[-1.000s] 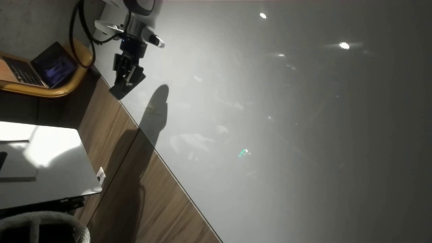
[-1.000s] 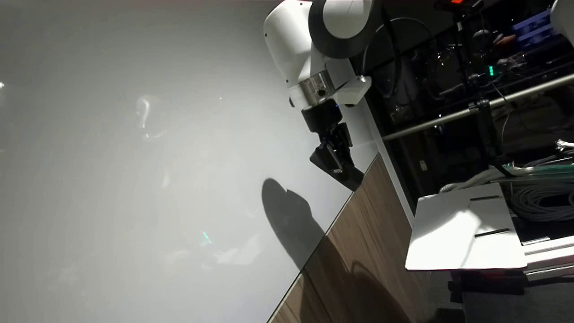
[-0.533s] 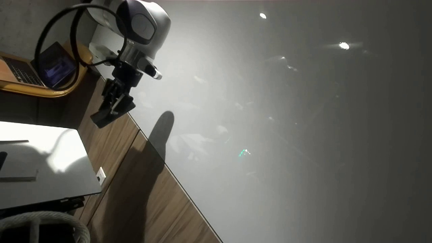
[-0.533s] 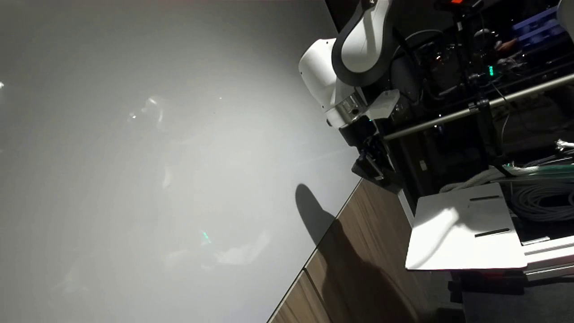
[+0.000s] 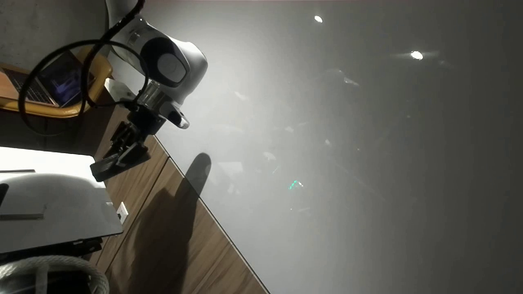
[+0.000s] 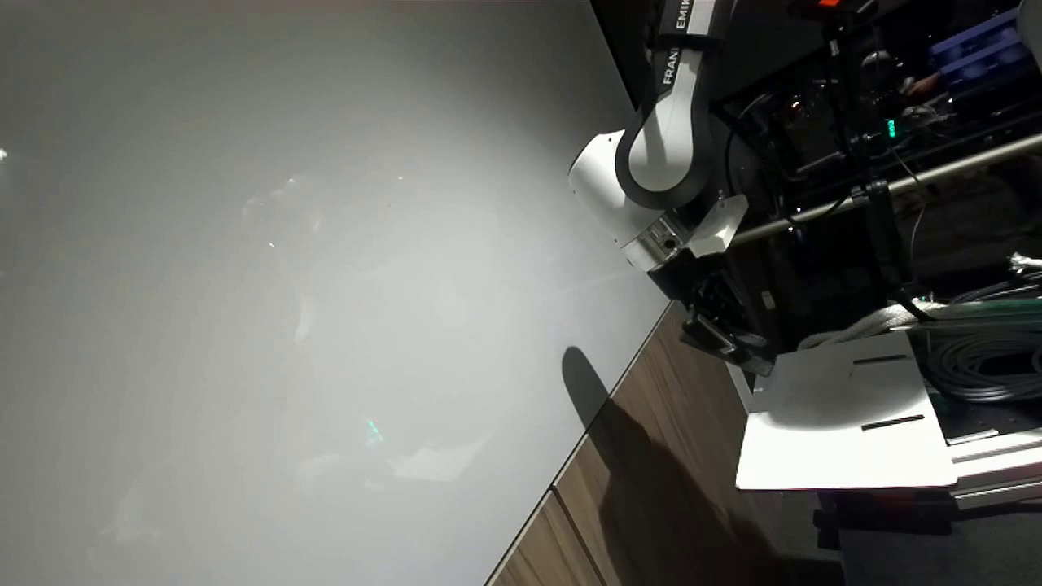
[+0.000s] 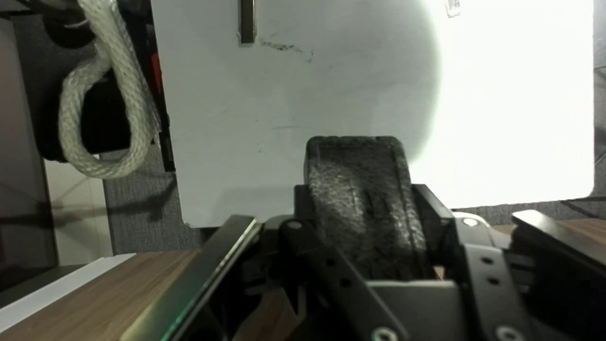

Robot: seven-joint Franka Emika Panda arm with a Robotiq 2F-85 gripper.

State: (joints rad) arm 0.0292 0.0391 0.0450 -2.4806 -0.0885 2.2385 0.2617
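While pincer [image 7: 363, 208] grips black block [image 7: 357, 175], white panel [image 7: 303, 99] nearby

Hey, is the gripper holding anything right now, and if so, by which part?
Yes, a black block. The gripper pinches it by its two long sides, roughly around the middle of its length.

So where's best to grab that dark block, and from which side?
I'd pinch the dark block by its two long sides, near the middle, coming over the broad face seen in the wrist view: it looks longer than wide, so the tool can span its narrow width, as it does now.
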